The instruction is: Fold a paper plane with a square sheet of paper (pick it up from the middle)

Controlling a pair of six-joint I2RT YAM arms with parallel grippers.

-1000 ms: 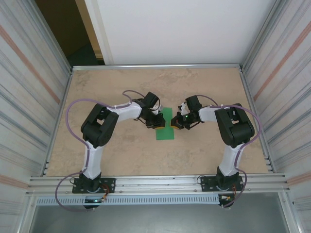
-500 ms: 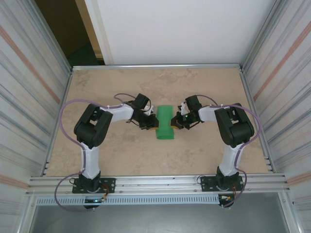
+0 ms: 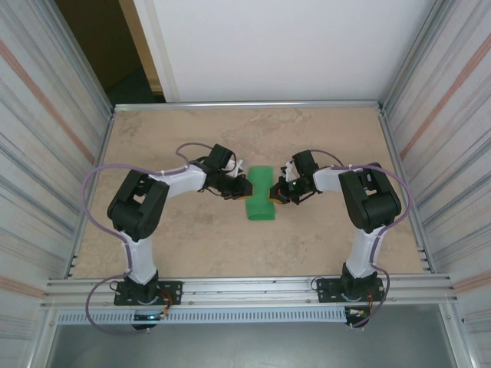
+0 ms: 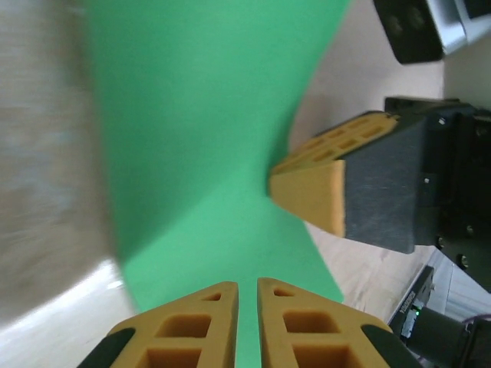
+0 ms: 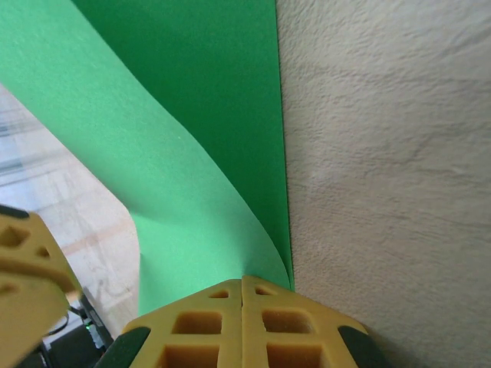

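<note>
**Item 1, 6 o'clock, nearest you.** Aluminium rail [image 3: 253, 285] along the near edge of the worktop [image 3: 192, 245]. It carries your left arm [image 3: 142, 222] at 7 o'clock and your right arm [image 3: 370, 211] at 5 o'clock. A purple cable [image 3: 96, 180] loops beside the left arm.

**Item 2, centre of the worktop.** Square sheet of paper [image 3: 259, 195], bright green and plain. From above it reads as a narrow rectangle, long side running 6 to 12 o'clock, with its middle bulging up off the surface. In the right wrist view one layer of the sheet [image 5: 230, 92] lies flat while another curves up over it. In the left wrist view the sheet [image 4: 199, 130] rises as a broad green band.

**Item 3, the sheet's 9 o'clock edge.** Left gripper [image 3: 239, 192] [image 4: 247, 285]. Its fingers are drawn almost together with a thin strip of green between them, where the sheet shows behind.

**Item 4, the sheet's 3 o'clock edge.** Right gripper [image 3: 276, 195] [image 5: 242, 280]. Its fingers are pressed together on the paper's edge, where the curved layer meets the flat one. Your left wrist view shows it beyond the sheet, touching the green.

**Item 5, surface.** The worktop [image 5: 383, 153] is beige, with a marbled stone pattern.

**Item 6, surroundings.** Ribbed metal panels at 9 o'clock [image 3: 38, 153] and 3 o'clock [image 3: 453, 115]. White back panel [image 3: 284, 46] at 12 o'clock. Dark opening [image 3: 100, 46] at 11 o'clock.
</note>
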